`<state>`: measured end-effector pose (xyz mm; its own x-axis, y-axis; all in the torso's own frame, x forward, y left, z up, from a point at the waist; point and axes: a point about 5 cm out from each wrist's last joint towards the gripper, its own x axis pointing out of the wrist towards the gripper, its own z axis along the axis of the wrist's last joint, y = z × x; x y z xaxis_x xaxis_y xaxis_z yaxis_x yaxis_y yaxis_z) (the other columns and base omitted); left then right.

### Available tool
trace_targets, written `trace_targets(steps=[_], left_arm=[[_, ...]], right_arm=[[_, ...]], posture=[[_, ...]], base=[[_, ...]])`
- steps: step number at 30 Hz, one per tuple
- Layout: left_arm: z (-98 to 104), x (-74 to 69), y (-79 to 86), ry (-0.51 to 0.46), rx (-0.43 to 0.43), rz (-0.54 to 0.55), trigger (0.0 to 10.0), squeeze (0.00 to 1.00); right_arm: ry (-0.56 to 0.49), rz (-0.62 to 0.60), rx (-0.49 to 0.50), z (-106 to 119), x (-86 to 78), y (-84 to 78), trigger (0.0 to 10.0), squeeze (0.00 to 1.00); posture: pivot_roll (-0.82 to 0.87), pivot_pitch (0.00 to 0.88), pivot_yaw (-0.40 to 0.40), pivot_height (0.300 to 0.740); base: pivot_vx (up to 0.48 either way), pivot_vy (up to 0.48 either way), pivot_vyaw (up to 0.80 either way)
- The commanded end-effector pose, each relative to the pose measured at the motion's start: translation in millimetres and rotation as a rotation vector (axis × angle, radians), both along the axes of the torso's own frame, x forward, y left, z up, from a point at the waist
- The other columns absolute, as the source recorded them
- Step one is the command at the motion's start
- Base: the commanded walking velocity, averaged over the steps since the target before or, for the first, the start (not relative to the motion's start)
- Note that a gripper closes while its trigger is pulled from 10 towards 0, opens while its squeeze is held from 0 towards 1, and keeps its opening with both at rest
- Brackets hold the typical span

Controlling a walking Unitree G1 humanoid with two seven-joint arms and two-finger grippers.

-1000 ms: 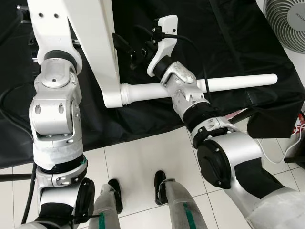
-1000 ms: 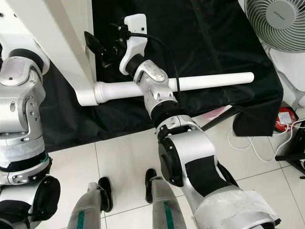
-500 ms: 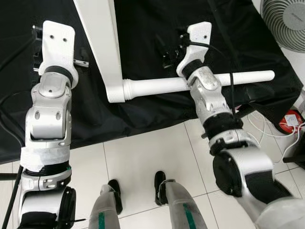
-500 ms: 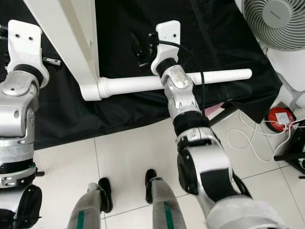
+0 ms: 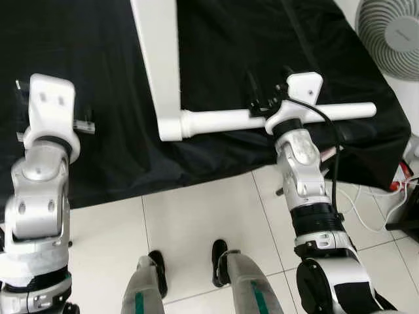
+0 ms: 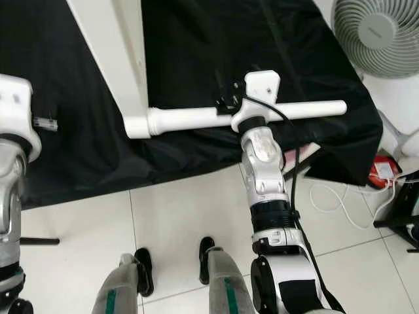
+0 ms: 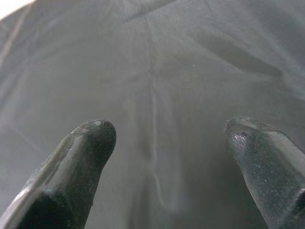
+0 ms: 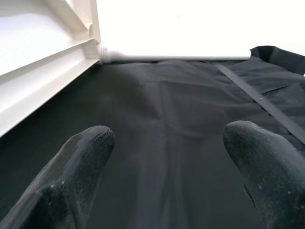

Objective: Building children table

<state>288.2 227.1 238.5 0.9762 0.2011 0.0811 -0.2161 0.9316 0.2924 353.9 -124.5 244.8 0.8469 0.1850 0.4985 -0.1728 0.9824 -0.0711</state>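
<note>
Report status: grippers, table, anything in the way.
Both grippers open, empty: left gripper, right gripper. Table top on black cloth, leg attached. Fan nearby.

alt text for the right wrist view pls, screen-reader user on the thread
The right gripper, open with nothing between its two black fingers, hovers over a black cloth. Beyond it a white table leg lies across the cloth, joined to the corner of a white tabletop.
</note>
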Motion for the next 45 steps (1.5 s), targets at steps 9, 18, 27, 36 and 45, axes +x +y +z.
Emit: trace_targets(steps=[9,18,27,36,45], left_arm=[[-55.6,-11.1,-21.2,0.118,-0.089,-0.098,10.0,0.00],[-61.2,-16.3,-55.2,0.088,-0.149,-0.270,10.0,1.00],[-25.1,-20.4,-96.2,-0.089,-0.108,-0.511,10.0,1.00],[-9.3,-24.2,-105.7,-0.174,-0.085,-0.580,10.0,0.00],[-5.0,-22.1,-114.3,-0.172,-0.119,-0.604,10.0,0.00]], right_arm=[[0.114,-0.054,0.007,-32.0,-17.5,-9.1,10.0,0.00],[0.104,-0.072,0.028,-32.7,-25.6,-12.6,10.0,0.00],[0.069,-0.083,0.042,-24.2,-26.9,-13.6,10.0,0.00],[0.062,-0.070,0.036,-21.5,-27.9,-14.4,10.0,1.00],[0.068,-0.091,0.032,-21.7,-27.5,-19.0,10.0,1.00]], posture=[[-0.04,0.230,0.008,0.740],[-0.05,0.217,0.021,0.740],[-0.04,0.193,0.026,0.740],[-0.04,0.174,0.016,0.740],[-0.05,0.171,0.014,0.740]], base=[[0.000,0.000,0.00],[0.000,0.000,0.00],[0.000,0.000,0.00],[0.000,0.000,0.00],[0.000,0.000,0.00]])
